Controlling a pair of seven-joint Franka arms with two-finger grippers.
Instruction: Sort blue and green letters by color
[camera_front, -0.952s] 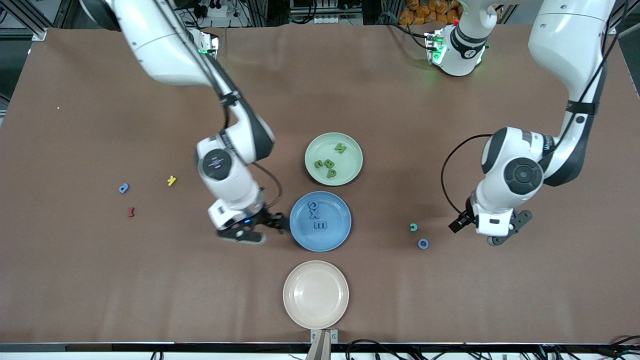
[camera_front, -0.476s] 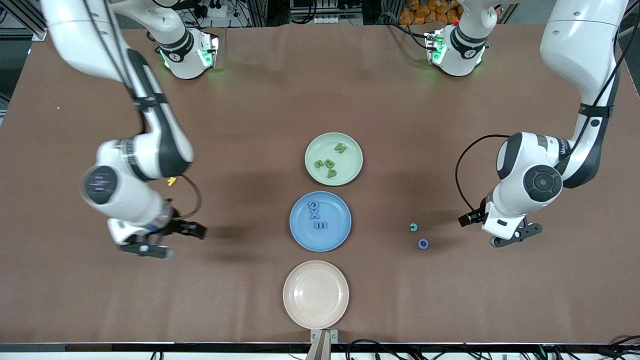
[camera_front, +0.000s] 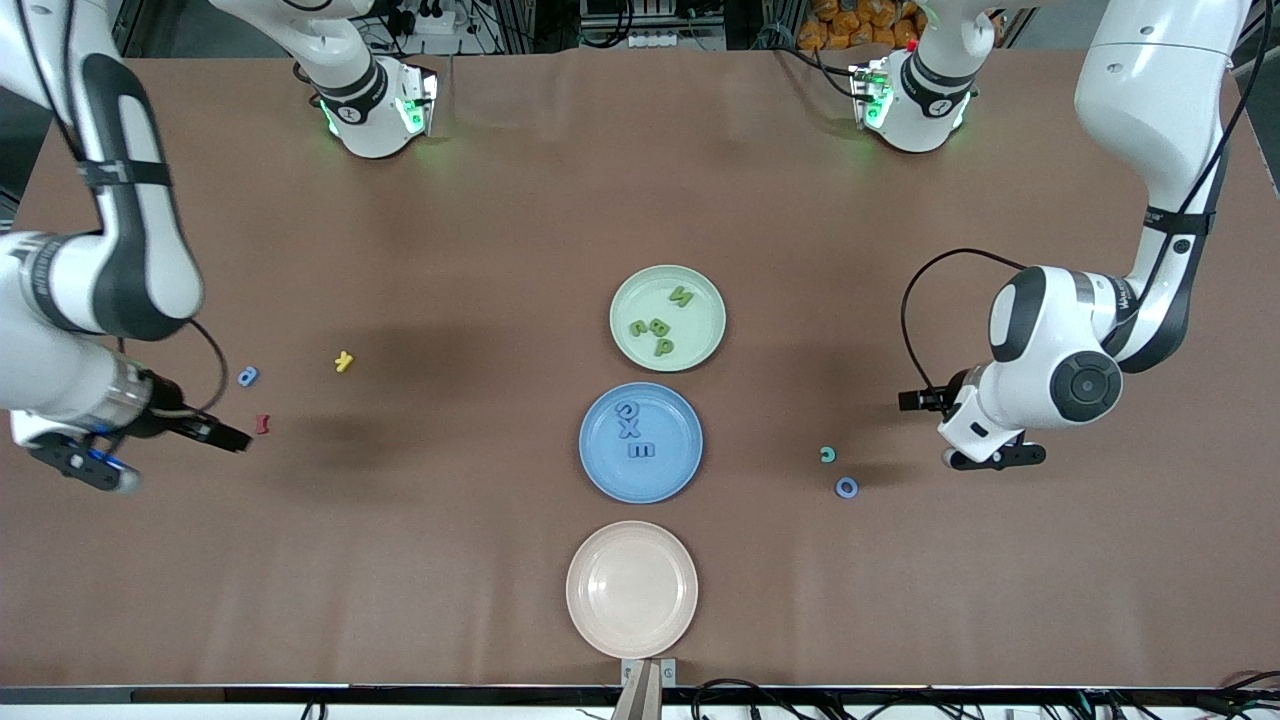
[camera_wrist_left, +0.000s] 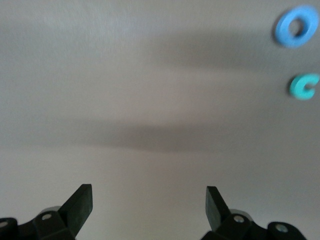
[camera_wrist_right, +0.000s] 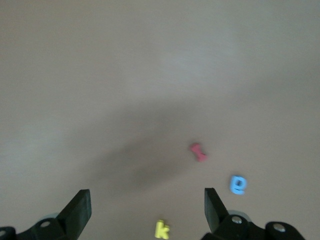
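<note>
Four olive green chunky letters (camera_front: 660, 325) lie in the pale green round plate (camera_front: 712, 300); three medium blue letters (camera_front: 632, 431) lie in the blue round plate (camera_front: 600, 470), just nearer the camera. The wrist views show the fingers: right gripper (camera_wrist_right: 145, 210) and left gripper (camera_wrist_left: 149, 205) spread wide, empty, over bare table near stray letters.

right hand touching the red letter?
Apart. The right wrist view shows the right hand open and empty, with bare table between its fingers and the red letter.
</note>
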